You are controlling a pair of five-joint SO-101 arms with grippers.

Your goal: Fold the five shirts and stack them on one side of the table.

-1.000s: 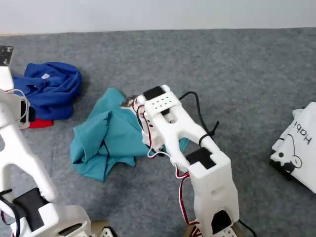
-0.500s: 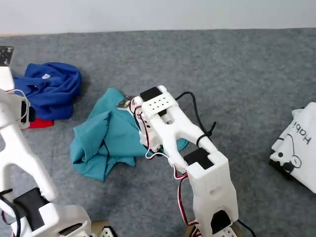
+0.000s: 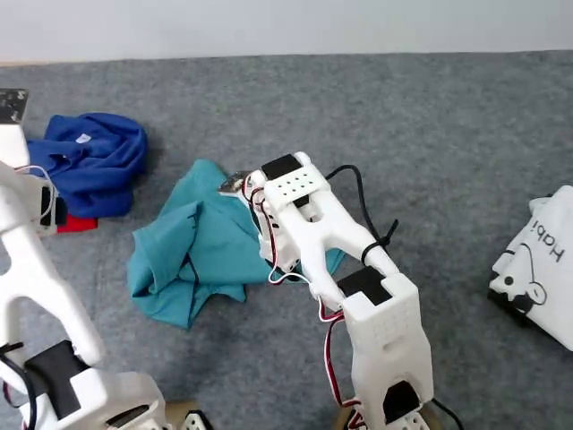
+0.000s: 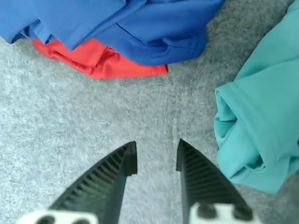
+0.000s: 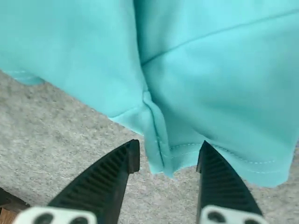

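A crumpled teal shirt lies mid-table on the grey carpet. My right gripper stands open at its edge, with a seamed hem of the teal shirt hanging between the two fingers. At the left sits a bunched blue shirt on top of a red shirt. My left gripper is open over bare carpet, holding nothing, with the red shirt and blue shirt ahead and a fold of the teal shirt to one side. A white printed shirt lies at the right edge.
The grey carpet covers the whole table, with open room across the back and between the teal and white shirts. The right arm's white body and cables stretch over the near middle. The left arm rises along the left edge.
The right arm's wrist swung slightly left over the teal shirt and came back. The shirts and the left arm have hardly moved.
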